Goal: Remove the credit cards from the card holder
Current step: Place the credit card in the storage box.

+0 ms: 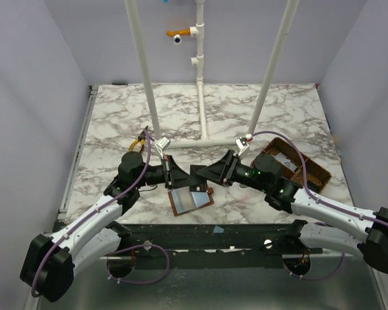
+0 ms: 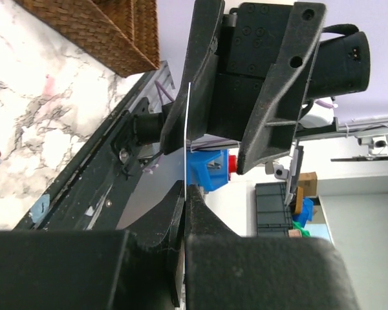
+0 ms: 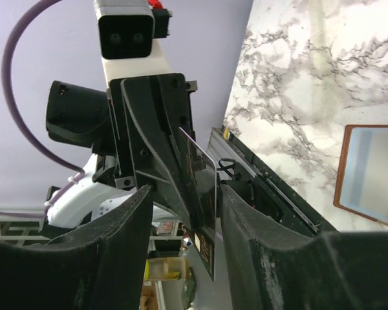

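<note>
The card holder [image 1: 191,201] lies open on the marble table, its blue-grey pocket up; it also shows in the right wrist view [image 3: 368,174]. My left gripper [image 1: 176,173] hovers above it, shut on a dark credit card [image 1: 198,172]. In the left wrist view the card [image 2: 187,129] is seen edge-on, sticking out of my left gripper [image 2: 185,188]. My right gripper [image 1: 216,171] faces the left one, open. In the right wrist view the dark card [image 3: 204,187] stands between the fingers of my right gripper [image 3: 186,194], which are apart from it on both sides.
A brown woven basket [image 1: 291,165] stands at the right; it also shows in the left wrist view [image 2: 110,32]. White pipe posts [image 1: 204,97] rise behind the grippers. A yellow-handled object [image 1: 139,143] lies behind the left arm. The table's front edge [image 1: 213,226] is just below the wallet.
</note>
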